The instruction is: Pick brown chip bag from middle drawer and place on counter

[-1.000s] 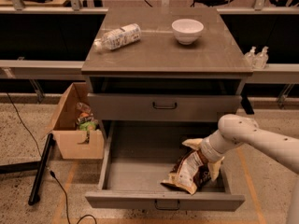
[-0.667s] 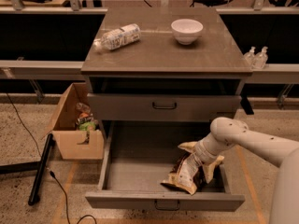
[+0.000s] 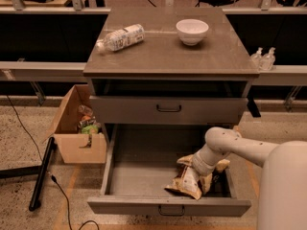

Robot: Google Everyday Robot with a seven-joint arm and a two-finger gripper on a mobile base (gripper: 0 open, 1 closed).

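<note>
We are seeing the gripper (image 3: 201, 172) down at the brown chip bag (image 3: 184, 186), which is lying at the right of the open middle drawer (image 3: 125, 205). Whether it is gripping, we cannot tell. The bag's lettering is proving unreadable.

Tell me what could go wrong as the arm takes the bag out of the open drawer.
The gripper sits low in the middle drawer at the crumpled brown chip bag; loose foil may slip. Lifting, the arm could strike the upper drawer front. On the counter, the bowl and bottle could be knocked.
</note>
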